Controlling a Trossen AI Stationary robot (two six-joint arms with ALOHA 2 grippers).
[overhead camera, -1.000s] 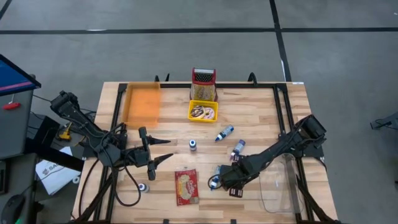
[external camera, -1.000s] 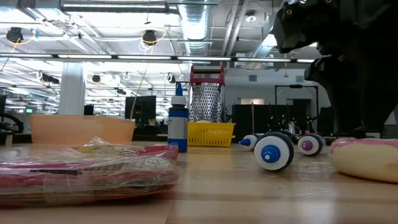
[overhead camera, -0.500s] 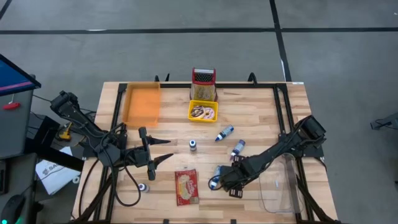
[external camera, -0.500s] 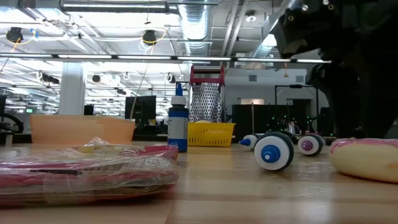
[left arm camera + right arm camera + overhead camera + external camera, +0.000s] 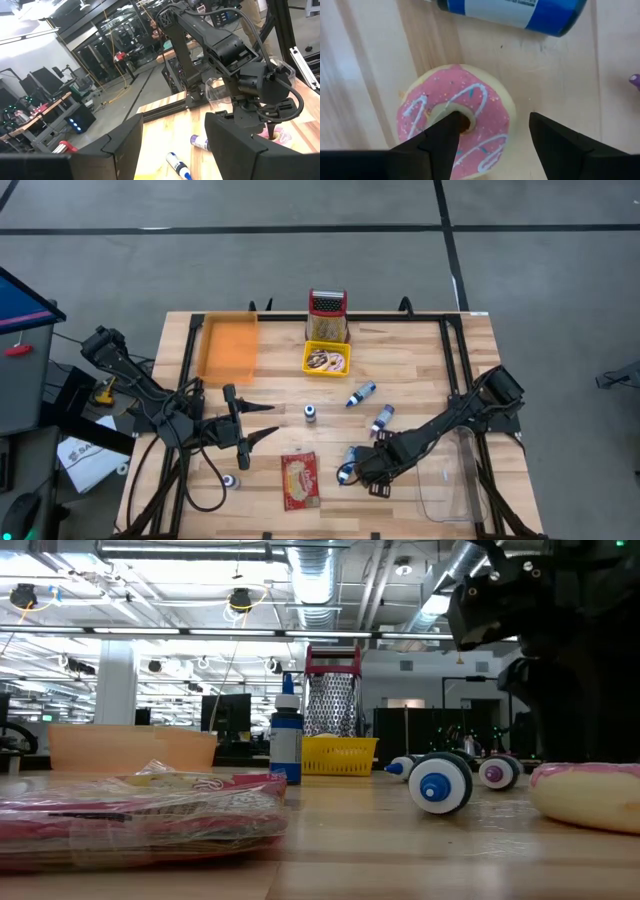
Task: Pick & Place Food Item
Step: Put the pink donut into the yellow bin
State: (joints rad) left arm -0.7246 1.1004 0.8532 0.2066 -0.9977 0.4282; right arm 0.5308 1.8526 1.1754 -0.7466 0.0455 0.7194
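Note:
A pink-iced donut with white stripes lies flat on the wooden table, also seen in the low view. My right gripper points down over it and is open. One finger is at the donut's hole and the other stands outside its rim. In the high view my right gripper covers the donut. My left gripper hangs open and level over the table's left half, with nothing between its fingers. My right gripper stands astride one side of the donut's ring, coming from above. One fingertip is at the hole and the other is beyond the outer edge. I cannot tell whether either finger touches the donut, which lies flat on the table.
A blue bottle lies right beside the donut. More small bottles lie nearby, and one stands upright. A red food packet lies near the front edge. A yellow basket, a grater and an orange tray are at the back. A clear container sits at the right.

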